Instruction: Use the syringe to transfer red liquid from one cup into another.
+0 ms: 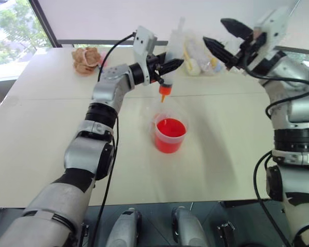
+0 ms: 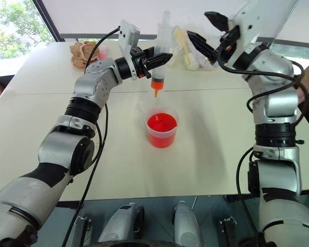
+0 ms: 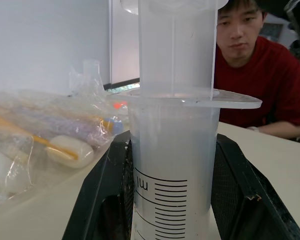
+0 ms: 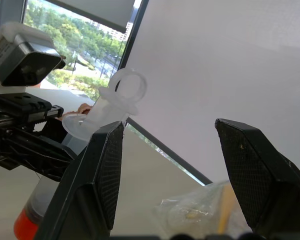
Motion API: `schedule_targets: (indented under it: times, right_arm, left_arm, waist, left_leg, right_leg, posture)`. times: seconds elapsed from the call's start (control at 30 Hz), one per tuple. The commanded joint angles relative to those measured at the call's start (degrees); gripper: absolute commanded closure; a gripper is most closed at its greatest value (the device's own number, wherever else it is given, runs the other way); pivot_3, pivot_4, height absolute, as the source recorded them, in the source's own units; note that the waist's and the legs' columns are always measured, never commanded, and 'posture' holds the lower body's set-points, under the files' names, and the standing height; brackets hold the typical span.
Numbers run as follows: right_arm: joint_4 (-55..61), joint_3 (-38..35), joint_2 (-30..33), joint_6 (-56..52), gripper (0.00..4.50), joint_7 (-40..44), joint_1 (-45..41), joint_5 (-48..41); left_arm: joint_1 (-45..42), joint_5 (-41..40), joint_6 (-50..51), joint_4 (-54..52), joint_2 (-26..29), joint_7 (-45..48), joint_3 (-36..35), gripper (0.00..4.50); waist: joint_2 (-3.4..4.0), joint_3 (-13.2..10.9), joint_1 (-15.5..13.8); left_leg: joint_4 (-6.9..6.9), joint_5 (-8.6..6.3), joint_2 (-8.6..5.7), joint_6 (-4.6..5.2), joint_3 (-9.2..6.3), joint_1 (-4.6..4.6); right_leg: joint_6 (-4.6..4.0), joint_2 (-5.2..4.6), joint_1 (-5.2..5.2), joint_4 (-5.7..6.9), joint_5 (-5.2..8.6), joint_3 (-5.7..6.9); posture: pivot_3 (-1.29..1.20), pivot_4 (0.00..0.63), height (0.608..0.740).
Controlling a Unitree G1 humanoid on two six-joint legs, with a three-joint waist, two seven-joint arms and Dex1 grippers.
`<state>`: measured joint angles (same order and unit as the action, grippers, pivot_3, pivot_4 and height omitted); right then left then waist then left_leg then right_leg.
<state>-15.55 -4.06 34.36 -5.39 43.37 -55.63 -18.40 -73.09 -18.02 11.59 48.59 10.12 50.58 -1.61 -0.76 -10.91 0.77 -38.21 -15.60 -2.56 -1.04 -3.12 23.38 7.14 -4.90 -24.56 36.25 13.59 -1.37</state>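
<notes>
Nearest on the table [image 1: 51,154] stands the red cup [image 1: 170,135], filled with red liquid [image 1: 170,126]. A colourless clear cup [image 1: 155,109] seems to stand just behind it, touching or almost so, but it is hard to make out. Above and behind them the left gripper [image 1: 167,66] pinches the barrel of the syringe [image 1: 171,56] between its two black fingers, upright, with the orange nozzle pointing down. I judge this keeps the tip ready to go down into the liquid. The left forearm reaches forward, the wrist turned inward. Farther back, the right gripper [image 1: 227,37] hangs with its jaws spread wide, aimed toward the plunger ring, probably to pull it. Behind lie plastic bags [image 1: 198,56].
</notes>
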Motion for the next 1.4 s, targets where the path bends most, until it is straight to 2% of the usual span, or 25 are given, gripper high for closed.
schedule_targets:
  times: [0.03,0.23,0.4,0.9,1.23,1.27,1.3,1.4]
  right_arm:
    - [-2.0,-0.1,-0.6,3.7,1.49,1.3,-3.3,1.4]
    - [-10.6,0.6,-2.5,9.3,1.49,2.9,-8.2,3.8]
    - [-13.4,0.5,-3.4,11.2,1.49,4.0,-9.7,4.2]
    - [-12.1,0.8,-6.1,9.2,1.49,7.4,-8.7,4.0]
    - [-13.8,0.1,-8.2,11.4,1.49,6.2,-9.7,4.1]
    - [-14.3,-0.1,-8.5,12.2,2.03,5.7,-10.0,4.1]
    - [-14.7,-0.1,-8.7,12.7,2.35,5.8,-10.2,4.3]
    - [-15.3,0.3,-9.0,13.4,3.98,6.4,-10.3,4.6]
  left_arm:
    - [-0.5,-0.1,-1.1,-3.2,-0.1,1.2,-0.6,3.08]
    - [3.3,0.0,0.5,-8.2,0.3,4.9,1.0,3.08]
    - [5.4,0.3,1.6,-11.0,0.5,5.5,1.5,3.08]
    - [4.4,-0.2,1.9,-9.6,0.2,2.7,-0.9,3.08]
    - [7.0,1.3,2.0,-12.3,0.2,5.0,1.5,3.08]
    - [7.0,1.3,2.0,-12.4,0.1,5.0,1.5,3.08]
    - [7.0,1.3,2.0,-12.5,0.1,4.9,1.5,3.08]
    - [7.0,1.4,2.1,-12.7,0.1,4.7,1.5,3.08]
  waist:
    - [0.0,0.0,0.0]
    - [0.01,0.0,0.2]
    - [0.01,0.0,0.3]
    - [0.02,0.0,0.3]
    - [0.02,0.0,0.3]
    - [0.02,0.0,0.4]
    - [0.02,0.0,0.4]
    - [0.02,0.0,0.4]
  left_leg:
    - [0.0,0.0,0.0,0.0,-0.03,0.0]
    - [0.01,0.02,0.01,-0.04,-0.05,-0.01]
    - [0.01,0.03,0.02,-0.05,-0.06,-0.01]
    - [0.01,0.03,0.01,-0.06,-0.08,0.0]
    - [0.01,0.16,0.01,-0.29,-0.08,0.0]
    - [0.01,0.16,0.01,-0.29,-0.08,0.0]
    - [0.01,0.16,0.01,-0.29,-0.08,0.0]
    - [0.01,0.17,0.02,-0.29,-0.08,0.0]
  right_leg:
    - [0.0,0.01,0.0,0.0,0.0,0.0]
    - [0.0,0.01,-0.01,0.02,0.0,0.0]
    - [0.0,0.02,-0.02,0.02,0.0,0.0]
    - [0.0,0.01,-0.05,0.07,0.0,0.0]
    - [0.0,0.01,-0.05,0.06,0.0,0.0]
    - [0.0,0.01,-0.05,0.07,0.0,0.0]
    - [0.0,0.01,-0.05,0.07,0.0,0.0]
    - [0.0,0.02,-0.05,0.07,0.0,0.0]
  posture:
    - [0.0,0.15,0.74]
    - [0.0,0.15,0.74]
    - [0.0,0.15,0.74]
    - [0.0,0.15,0.74]
    - [0.0,0.15,0.74]
    - [0.0,0.15,0.74]
    - [0.0,0.15,0.74]
    - [0.0,0.15,0.74]
